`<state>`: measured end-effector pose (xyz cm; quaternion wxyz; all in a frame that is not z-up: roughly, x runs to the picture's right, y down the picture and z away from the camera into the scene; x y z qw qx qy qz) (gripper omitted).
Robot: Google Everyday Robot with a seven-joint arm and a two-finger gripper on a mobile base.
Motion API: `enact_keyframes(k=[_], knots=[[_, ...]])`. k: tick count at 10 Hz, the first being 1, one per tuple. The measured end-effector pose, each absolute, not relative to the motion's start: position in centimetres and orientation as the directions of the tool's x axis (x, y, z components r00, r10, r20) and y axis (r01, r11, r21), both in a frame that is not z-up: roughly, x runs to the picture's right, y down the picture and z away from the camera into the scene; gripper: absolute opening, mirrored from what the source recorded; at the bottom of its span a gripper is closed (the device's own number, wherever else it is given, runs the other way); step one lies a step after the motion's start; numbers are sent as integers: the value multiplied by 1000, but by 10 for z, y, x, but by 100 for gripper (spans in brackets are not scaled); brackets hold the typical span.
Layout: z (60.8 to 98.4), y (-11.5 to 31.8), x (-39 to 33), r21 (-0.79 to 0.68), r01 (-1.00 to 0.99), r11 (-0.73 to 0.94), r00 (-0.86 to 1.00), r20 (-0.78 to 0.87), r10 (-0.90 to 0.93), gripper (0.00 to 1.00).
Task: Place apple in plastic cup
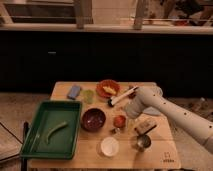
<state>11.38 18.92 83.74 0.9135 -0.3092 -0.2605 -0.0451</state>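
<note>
The apple is a small red-orange fruit on the wooden table, right of the dark red-brown bowl. The plastic cup is pale green and stands near the table's far edge, left of the orange dish, well apart from the apple. My gripper is at the end of the white arm that reaches in from the right. It hangs right at the apple's upper right side. I cannot tell whether it touches the apple.
A green tray with a green vegetable lies at the left. An orange dish with yellow food, a blue object, a white cup, a metal cup and a brown block stand around.
</note>
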Motion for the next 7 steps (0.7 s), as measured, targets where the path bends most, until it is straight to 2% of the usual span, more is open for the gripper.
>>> enact_keyframes(k=[7], knots=[[839, 185, 109, -505, 253, 825, 855, 516, 54, 9]])
